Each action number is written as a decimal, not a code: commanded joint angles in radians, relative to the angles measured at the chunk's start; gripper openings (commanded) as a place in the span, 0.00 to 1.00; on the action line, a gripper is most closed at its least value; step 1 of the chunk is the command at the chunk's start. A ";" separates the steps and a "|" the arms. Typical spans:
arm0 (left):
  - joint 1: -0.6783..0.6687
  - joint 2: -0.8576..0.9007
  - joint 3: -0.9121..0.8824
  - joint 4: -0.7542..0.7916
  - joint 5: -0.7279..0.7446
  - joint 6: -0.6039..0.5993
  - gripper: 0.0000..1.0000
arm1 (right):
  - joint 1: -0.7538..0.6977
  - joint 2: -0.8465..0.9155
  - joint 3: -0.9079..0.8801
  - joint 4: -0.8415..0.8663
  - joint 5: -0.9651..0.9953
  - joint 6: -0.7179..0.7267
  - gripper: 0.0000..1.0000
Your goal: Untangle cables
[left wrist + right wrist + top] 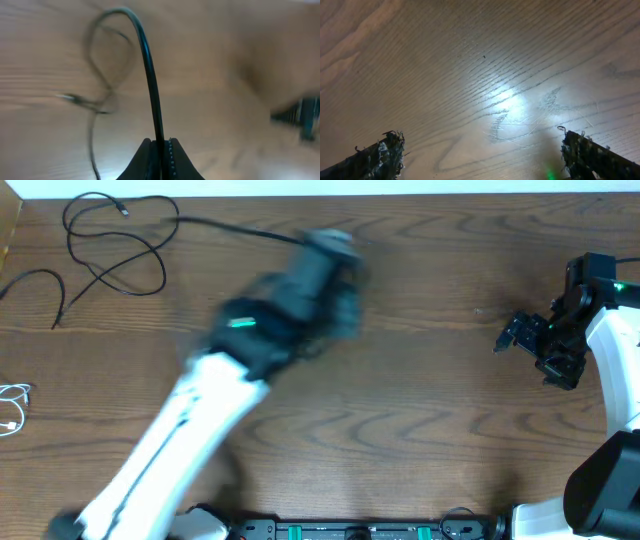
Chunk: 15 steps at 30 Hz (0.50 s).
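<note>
A long black cable [230, 228] runs from loose loops at the table's far left corner to my left gripper [338, 242], which is motion-blurred near the far middle. In the left wrist view the left gripper [161, 143] is shut on this black cable [151, 75], which arcs up and away from the jaws, with blurred loops and a small plug [70, 97] beyond. A second black cable [40, 273] lies at the far left. A short white cable [12, 405] lies at the left edge. My right gripper [515, 332] hovers open at the right, its jaws [482, 150] over bare wood.
The wooden table [420, 410] spans the whole view. My right arm's white body [615, 370] stands by the right edge. The arm bases and a black rail [350, 530] line the near edge.
</note>
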 commanded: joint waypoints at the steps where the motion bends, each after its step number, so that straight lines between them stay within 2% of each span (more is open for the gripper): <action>1: 0.191 -0.141 0.013 -0.050 -0.017 -0.116 0.07 | -0.002 0.007 -0.008 0.010 0.000 -0.003 0.99; 4: 0.419 -0.253 0.013 -0.105 -0.016 -0.235 0.08 | -0.002 0.007 -0.008 0.019 0.000 -0.003 0.99; 8: 0.608 -0.320 0.013 -0.155 -0.010 -0.288 0.08 | -0.002 0.007 -0.008 0.021 0.000 -0.003 0.99; 15: 0.803 -0.317 -0.001 -0.220 0.063 -0.288 0.07 | -0.002 0.007 -0.008 0.023 -0.004 -0.003 0.99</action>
